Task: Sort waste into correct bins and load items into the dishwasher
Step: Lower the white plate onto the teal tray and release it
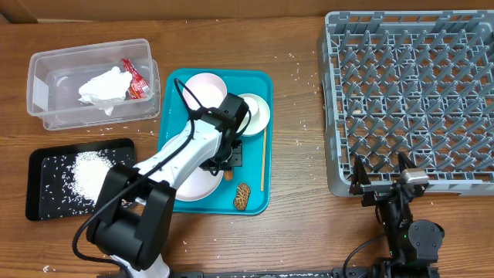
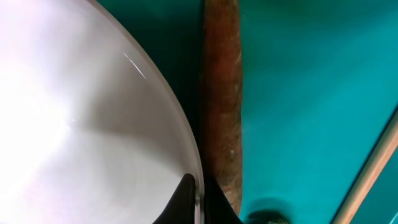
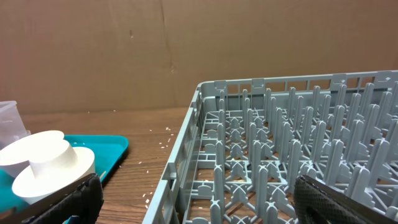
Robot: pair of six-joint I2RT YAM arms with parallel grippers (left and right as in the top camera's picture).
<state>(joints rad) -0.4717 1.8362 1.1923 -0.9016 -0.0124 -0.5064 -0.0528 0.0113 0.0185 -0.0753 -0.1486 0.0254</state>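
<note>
Plate [image 2: 81,124] is glossy, smooth white; the long brown scrap [image 2: 221,106] beside it looks rough and matt. Teal tray [image 2: 311,93] is smooth plastic, rack [image 1: 331,116] matt grey plastic, table [image 1: 297,108] wood-grain, tub [image 1: 38,66] clear plastic.

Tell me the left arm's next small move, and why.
Probably open briefly and grip the plate rim again. The left gripper looks shut on the rim of the large plate, with the long brown scrap lying right beside it on the teal tray; regripping first should secure the plate without catching the scrap, before heading toward the grey rack.
</note>
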